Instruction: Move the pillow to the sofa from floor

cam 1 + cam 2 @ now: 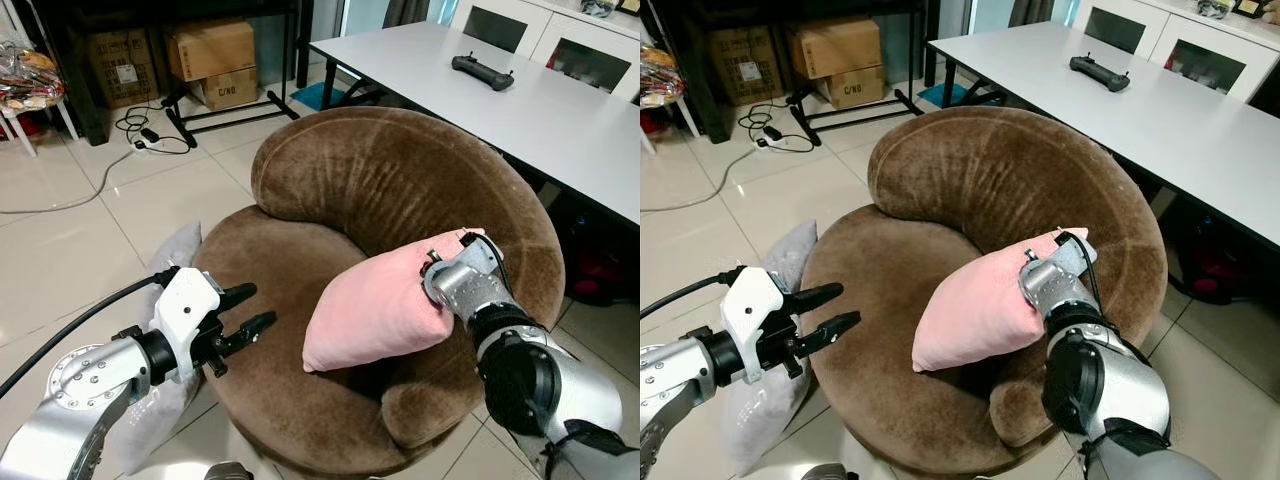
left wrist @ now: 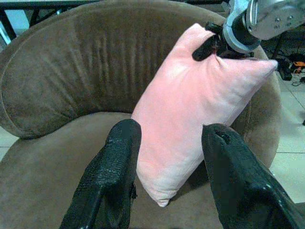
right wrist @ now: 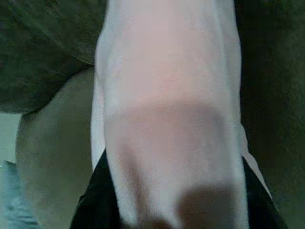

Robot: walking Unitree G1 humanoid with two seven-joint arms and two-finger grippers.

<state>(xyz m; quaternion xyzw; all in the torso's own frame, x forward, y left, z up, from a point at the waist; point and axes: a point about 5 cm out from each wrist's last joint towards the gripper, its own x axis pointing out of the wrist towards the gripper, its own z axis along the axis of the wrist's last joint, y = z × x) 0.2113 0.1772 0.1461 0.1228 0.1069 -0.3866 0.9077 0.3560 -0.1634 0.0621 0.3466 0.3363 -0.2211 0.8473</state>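
The right gripper [image 2: 214, 45], clamped on the pink pillow's [image 1: 380, 310] top edge, holds it over the sofa [image 1: 330, 190] seat, release pending; the left gripper [image 1: 245, 312] hovers open at the sofa's front edge.

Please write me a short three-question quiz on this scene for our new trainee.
1. True or false: the pink pillow lies flat on the floor.
2. Which gripper holds the pink pillow? A) left B) right C) neither
3. Fill in: a grey pillow sits on the floor beside the brown ____.

Key:
1. False; it hangs over the sofa seat.
2. B; the right gripper pinches its top edge, while the left gripper has its jaws open.
3. sofa
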